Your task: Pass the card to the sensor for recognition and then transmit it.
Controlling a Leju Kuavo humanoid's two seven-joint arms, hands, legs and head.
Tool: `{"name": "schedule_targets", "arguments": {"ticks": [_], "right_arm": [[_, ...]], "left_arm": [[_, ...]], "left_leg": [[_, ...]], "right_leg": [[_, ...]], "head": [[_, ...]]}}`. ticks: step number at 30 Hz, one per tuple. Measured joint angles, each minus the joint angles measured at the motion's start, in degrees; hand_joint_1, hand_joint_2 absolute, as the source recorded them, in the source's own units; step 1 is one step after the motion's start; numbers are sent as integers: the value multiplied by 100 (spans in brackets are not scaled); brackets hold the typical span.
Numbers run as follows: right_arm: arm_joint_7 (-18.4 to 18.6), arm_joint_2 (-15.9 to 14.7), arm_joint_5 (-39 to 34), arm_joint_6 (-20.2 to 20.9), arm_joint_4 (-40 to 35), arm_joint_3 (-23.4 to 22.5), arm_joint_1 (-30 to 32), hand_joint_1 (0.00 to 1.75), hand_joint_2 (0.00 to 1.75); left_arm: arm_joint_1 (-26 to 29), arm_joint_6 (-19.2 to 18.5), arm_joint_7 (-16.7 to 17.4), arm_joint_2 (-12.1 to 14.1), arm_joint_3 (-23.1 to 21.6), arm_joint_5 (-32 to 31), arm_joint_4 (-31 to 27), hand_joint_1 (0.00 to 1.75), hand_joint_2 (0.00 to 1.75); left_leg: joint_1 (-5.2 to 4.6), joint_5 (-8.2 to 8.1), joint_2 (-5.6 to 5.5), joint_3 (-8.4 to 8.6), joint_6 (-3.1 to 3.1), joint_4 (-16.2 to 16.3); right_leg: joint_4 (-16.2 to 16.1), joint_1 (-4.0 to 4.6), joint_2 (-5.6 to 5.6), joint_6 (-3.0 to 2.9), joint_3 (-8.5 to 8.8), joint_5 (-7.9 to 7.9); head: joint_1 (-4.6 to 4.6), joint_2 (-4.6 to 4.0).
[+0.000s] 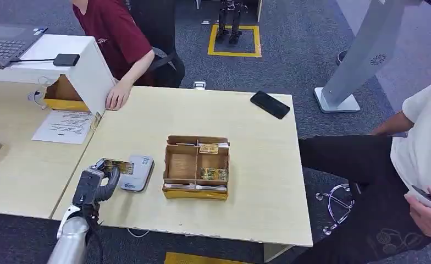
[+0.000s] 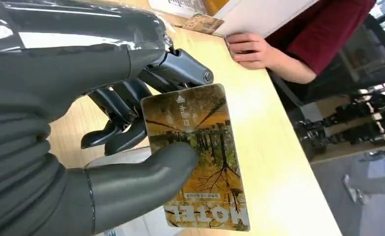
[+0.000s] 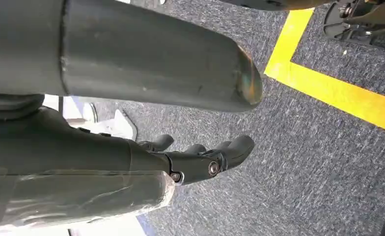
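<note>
The left arm came up over the near edge of the table (image 1: 246,181). The left hand (image 1: 95,181) held a card (image 1: 118,166) between its thick thumb and its dark fingers (image 2: 119,105). In the head view the card stuck out from the top of the hand, right at the left edge of the grey sensor (image 1: 137,172). I could not tell if card and sensor touched.

The left wrist view showed the card up close. It had a picture of autumn trees and the word HOTEL on it. The thumb pressed on its face and the fingers sat behind it. That view also showed a person's hand (image 2: 249,49) resting flat on the table, well away from the card.

The head view showed a cardboard box (image 1: 196,167) to the right of the sensor, with more cards in it, and a black phone (image 1: 270,104) farther back.

The right hand (image 3: 200,157) hung down over the grey carpet, holding nothing, its fingers a little bent and apart.
</note>
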Motion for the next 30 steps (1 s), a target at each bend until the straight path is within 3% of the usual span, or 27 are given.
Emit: {"name": "schedule_targets", "arguments": {"ticks": [4,15,25,30], "right_arm": [[2,4,53,2,0,-66,1,0,0],[0,44,201,4,-2,-173,-1,0,0],[-20,57,378,11,-4,-240,-4,0,0],[-37,57,407,20,-9,-249,-3,0,0]], "left_arm": [[143,-122,33,-7,-114,127,-262,175,175],[92,518,273,-94,-376,-251,-352,175,175],[-217,1099,505,-232,-625,-780,-68,175,175],[-340,1159,551,-271,-675,-846,109,175,175]], "left_leg": [[0,0,0,1,0,0],[0,0,-2,0,0,0],[0,0,-1,0,0,1],[-1,0,0,0,0,1]], "right_leg": [[0,0,0,0,0,0],[0,0,-1,0,-2,0],[0,-1,-1,0,-2,1],[0,0,-1,0,-2,1]], "head": [[0,0],[0,0],[0,0],[0,0]]}}
